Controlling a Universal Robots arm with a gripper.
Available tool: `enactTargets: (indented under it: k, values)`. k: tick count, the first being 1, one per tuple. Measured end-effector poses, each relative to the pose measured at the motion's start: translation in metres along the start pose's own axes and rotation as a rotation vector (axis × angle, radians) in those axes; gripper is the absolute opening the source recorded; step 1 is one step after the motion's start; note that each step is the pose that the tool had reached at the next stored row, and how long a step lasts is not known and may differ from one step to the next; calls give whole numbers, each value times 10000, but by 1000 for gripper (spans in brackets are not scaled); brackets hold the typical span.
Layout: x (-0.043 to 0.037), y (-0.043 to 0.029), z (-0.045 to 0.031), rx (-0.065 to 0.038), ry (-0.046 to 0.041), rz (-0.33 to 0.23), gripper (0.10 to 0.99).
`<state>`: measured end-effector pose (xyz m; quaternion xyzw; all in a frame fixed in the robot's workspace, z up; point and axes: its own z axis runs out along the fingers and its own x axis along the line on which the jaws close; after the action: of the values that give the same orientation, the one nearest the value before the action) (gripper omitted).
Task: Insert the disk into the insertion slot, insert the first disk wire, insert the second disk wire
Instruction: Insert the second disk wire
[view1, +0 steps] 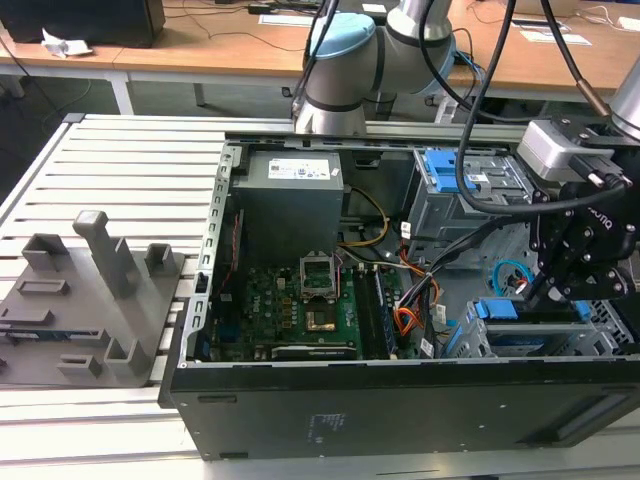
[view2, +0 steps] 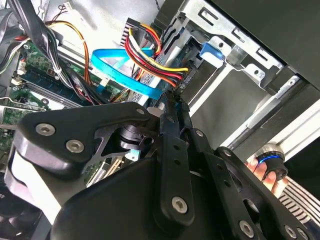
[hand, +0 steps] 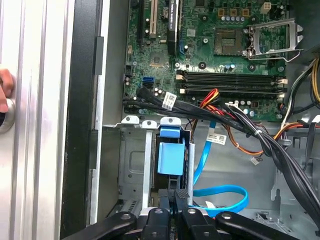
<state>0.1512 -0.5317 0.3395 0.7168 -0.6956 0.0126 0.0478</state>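
While the closed pincer (view2: 174, 102) met the first disk wire (view2: 150, 55), its fingertips hid the plug; what it gripped stayed unclear.

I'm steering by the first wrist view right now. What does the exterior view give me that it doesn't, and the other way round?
Exterior view adds: the grey fixture block on the slatted table, the power supply and the tall grey cage with a blue latch.
First wrist view adds: a hand on the table beside the case.
Both: the motherboard, the looping second disk wire, the blue tab in the insertion slot, and the gripper, shut, at that slot.
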Motion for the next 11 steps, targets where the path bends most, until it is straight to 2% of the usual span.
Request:
enactTargets:
  k: [5, 11]
  values:
    - [-3, -7, 37, -1, -1, 10, 161]
    - [-4, -8, 41, -1, -6, 9, 161]
